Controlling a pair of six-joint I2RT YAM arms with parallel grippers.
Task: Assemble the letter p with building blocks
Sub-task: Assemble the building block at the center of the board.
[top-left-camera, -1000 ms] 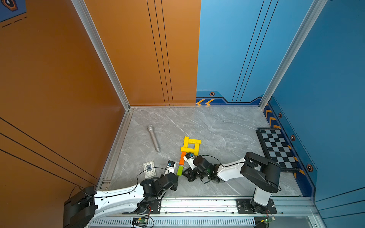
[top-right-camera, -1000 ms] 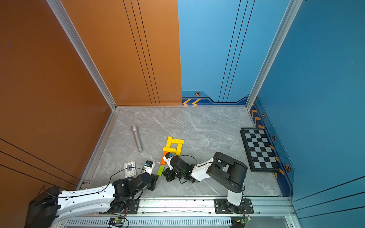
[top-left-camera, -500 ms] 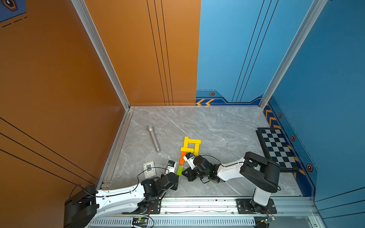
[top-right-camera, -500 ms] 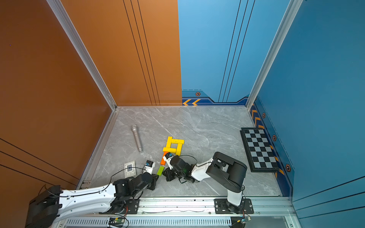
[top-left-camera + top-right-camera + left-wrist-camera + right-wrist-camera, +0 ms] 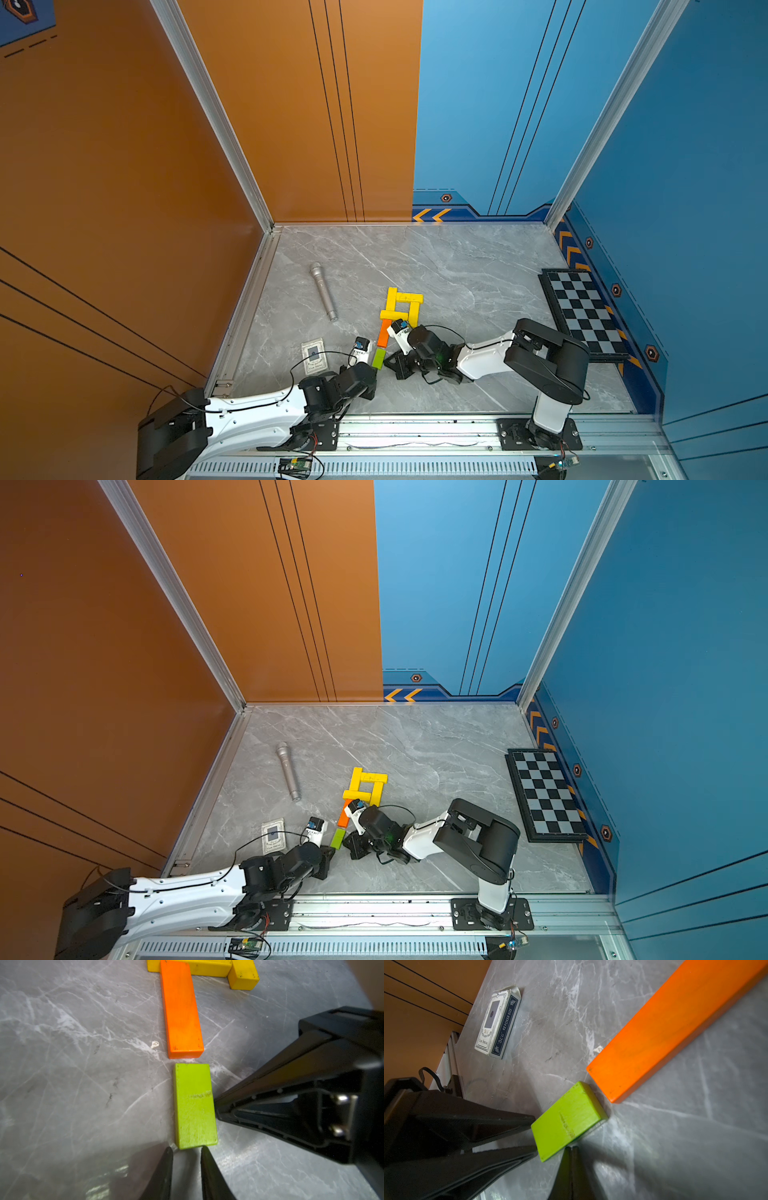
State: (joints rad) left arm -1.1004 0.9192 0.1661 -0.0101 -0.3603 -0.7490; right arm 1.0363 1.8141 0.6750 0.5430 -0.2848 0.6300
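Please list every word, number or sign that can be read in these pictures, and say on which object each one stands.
'"BCG" 92 POKER SIZE': dark blue side of the playing-card box, right wrist view.
'"BCG"': white front of that box.
"CLUB SPECIAL": same front.
Small line between those two: too blurred to read.
Faint marks on the lime green block: not legible.
In both top views the box's print is too small.

Top views: high overhead, facing down, far, whole floor [image 5: 457, 266]. Wrist views: low, close, both showing green block [image 5: 194, 1105].
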